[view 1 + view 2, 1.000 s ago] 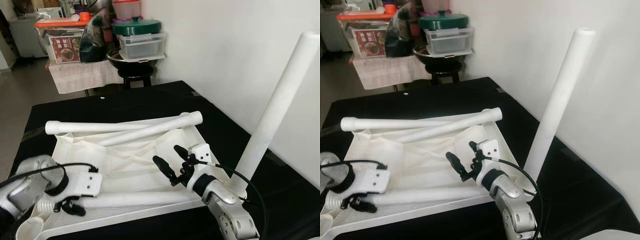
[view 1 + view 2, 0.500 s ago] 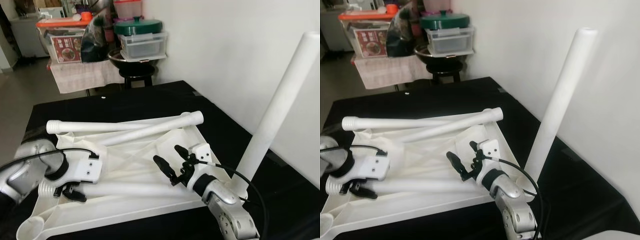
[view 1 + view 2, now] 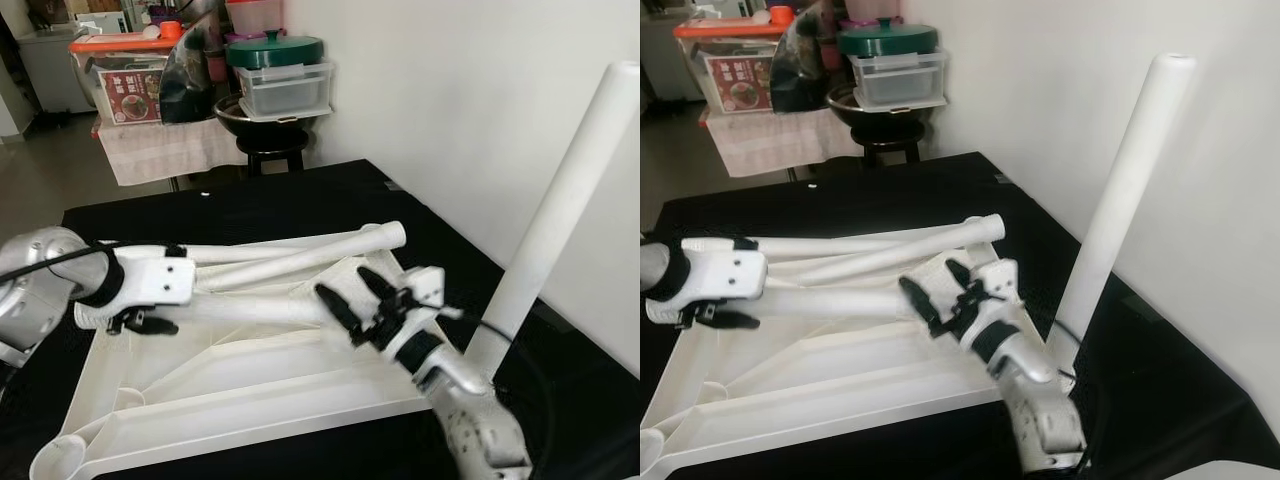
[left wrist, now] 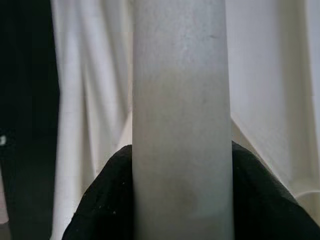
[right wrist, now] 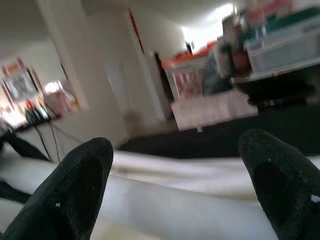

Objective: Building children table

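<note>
While you look down at the black worktop [image 3: 300, 200], count four white table legs: one standing leg [image 3: 560, 210] fixed upright at the corner of the upturned white tabletop [image 3: 250, 400], just beside your right hand, two loose legs [image 3: 300, 250] lying crossed beyond both hands, and one held leg [image 3: 250, 308] running crosswise between your hands.

Your left hand [image 3: 140, 322] is clamped on that held leg near its threaded end; the left wrist view has the leg [image 4: 182, 120] passing straight between the black fingers [image 4: 105, 200], its long axis in line with them. Your right hand [image 3: 358, 300] is spread wide, fingers [image 5: 75, 185] apart, hovering over the far end of the held leg, which appears to lie just below them, though blur makes contact hard to judge.

The standing leg's top is cut off in the left eye view. The right wrist view is smeared, but the background clutter can still be made out.
</note>
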### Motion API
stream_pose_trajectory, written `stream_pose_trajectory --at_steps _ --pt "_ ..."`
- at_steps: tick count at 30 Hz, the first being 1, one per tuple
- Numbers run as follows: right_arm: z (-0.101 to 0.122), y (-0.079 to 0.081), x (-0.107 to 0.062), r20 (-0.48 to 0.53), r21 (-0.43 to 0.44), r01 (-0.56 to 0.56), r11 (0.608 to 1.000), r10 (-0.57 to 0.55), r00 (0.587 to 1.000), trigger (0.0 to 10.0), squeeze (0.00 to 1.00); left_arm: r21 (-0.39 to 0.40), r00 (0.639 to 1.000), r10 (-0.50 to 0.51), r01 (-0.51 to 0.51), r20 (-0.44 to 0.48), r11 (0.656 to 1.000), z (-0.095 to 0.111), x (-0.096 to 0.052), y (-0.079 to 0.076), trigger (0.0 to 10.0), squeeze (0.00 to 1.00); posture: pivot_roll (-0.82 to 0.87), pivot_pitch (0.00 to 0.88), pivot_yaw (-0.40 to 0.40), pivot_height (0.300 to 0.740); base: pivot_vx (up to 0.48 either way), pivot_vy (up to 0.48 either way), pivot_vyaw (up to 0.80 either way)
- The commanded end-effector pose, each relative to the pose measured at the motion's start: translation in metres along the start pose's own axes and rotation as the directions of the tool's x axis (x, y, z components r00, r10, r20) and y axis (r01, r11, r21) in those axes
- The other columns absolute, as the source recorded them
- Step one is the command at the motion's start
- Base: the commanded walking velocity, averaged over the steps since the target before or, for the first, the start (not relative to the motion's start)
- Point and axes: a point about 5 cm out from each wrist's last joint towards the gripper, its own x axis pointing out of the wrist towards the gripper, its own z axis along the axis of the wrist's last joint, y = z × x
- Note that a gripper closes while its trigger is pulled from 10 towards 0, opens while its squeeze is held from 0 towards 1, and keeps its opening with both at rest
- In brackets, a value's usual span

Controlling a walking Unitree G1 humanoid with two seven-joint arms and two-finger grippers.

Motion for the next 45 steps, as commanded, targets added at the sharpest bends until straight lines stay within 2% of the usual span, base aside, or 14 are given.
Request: stream_pose_trajectory --at_steps 1,7,11,15,16,17,18,22,23,24,25,34,38,45 --pt "0.012 0.001 -0.002 0.049 0.068 -0.054 0.996 0.051 0.998 10.0 0.0 -0.057 0.998 0.069 -0.068 0.005 0.996 -0.007 -0.007 0.003 0.0 0.0 -0.01 0.0 0.013 0.74 0.0 0.0 0.0" --pt "0.061 0.019 -0.006 0.253 0.135 -0.33 0.934 0.289 0.923 10.0 0.0 -0.153 0.99 0.131 -0.136 -0.045 0.979 -0.028 0.011 -0.017 0.0 0.0 -0.01 0.0 -0.003 0.74 0.0 0.0 0.0" --pt "0.06 0.032 -0.009 0.206 0.096 -0.427 0.899 0.402 0.892 10.0 0.0 -0.187 0.974 0.223 -0.227 -0.046 0.956 -0.032 0.016 -0.014 0.0 0.0 -0.01 0.0 -0.007 0.74 0.0 0.0 0.0" --pt "0.035 0.053 -0.019 0.017 0.077 -0.56 0.825 0.56 0.828 10.0 0.0 -0.369 0.863 0.503 -0.451 0.053 0.813 -0.02 0.02 0.005 0.0 0.0 0.0 0.0 -0.018 0.74 0.0 0.0 0.0" --pt "0.035 0.053 -0.019 0.017 0.077 -0.56 0.825 0.56 0.828 10.0 0.0 -0.369 0.863 0.503 -0.451 0.053 0.813 -0.02 0.02 0.005 0.0 0.0 0.0 0.0 -0.018 0.74 0.0 0.0 0.0" --pt "0.027 0.054 -0.02 -0.028 0.094 -0.57 0.817 0.574 0.818 10.0 0.0 -0.516 0.77 0.616 -0.464 0.167 0.72 -0.005 0.015 0.014 0.0 0.0 0.0 0.0 -0.021 0.74 0.0 0.0 0.0" --pt "0.025 0.053 -0.02 -0.044 0.093 -0.57 0.816 0.576 0.816 10.0 0.0 -0.596 0.715 0.653 -0.419 0.248 0.685 0.004 0.011 0.016 0.0 0.0 0.0 0.0 -0.025 0.74 0.0 0.0 0.0" --pt "0.024 0.05 -0.02 -0.068 0.103 -0.573 0.813 0.58 0.811 10.0 0.0 -0.709 0.608 0.631 -0.151 0.483 0.688 0.028 0.003 0.009 1.0 0.0 0.0 0.0 -0.027 0.74 0.0 0.0 0.0" --pt "0.024 0.05 -0.02 -0.068 0.103 -0.573 0.813 0.58 0.811 10.0 0.0 -0.709 0.608 0.631 -0.151 0.483 0.688 0.028 0.003 0.009 1.0 0.0 0.0 0.0 -0.027 0.74 0.0 0.0 0.0" --pt "0.026 0.049 -0.02 -0.072 0.108 -0.576 0.81 0.585 0.808 10.0 0.0 -0.675 0.593 0.568 -0.055 0.571 0.736 0.038 0.002 0.0 7.5 0.0 0.0 0.0 -0.027 0.74 0.0 0.0 0.0" --pt "0.027 0.048 -0.02 -0.076 0.109 -0.581 0.807 0.589 0.804 10.0 0.0 -0.628 0.58 0.496 0.035 0.646 0.777 0.046 0.001 -0.011 10.0 0.0 0.0 0.0 -0.028 0.74 0.0 0.0 0.0" --pt "0.046 0.049 -0.016 -0.088 0.052 -0.663 0.747 0.664 0.742 10.0 0.0 -0.434 0.493 0.234 0.343 0.838 0.833 0.064 -0.004 -0.051 10.0 0.0 -0.01 0.0 -0.021 0.74 0.0 0.0 0.0" --pt "0.071 0.057 -0.016 -0.16 -0.002 -0.804 0.595 0.793 0.587 10.0 0.0 -0.323 0.375 0.139 0.488 0.916 0.811 0.075 -0.01 -0.065 10.0 0.0 -0.01 0.0 -0.024 0.74 0.0 0.0 0.0" --pt "0.079 0.069 -0.008 -0.202 -0.019 -0.862 0.506 0.843 0.499 10.0 0.0 -0.225 0.301 0.053 0.572 0.952 0.789 0.089 -0.013 -0.075 10.0 0.0 -0.02 0.0 -0.029 0.74 0.0 0.0 0.0"
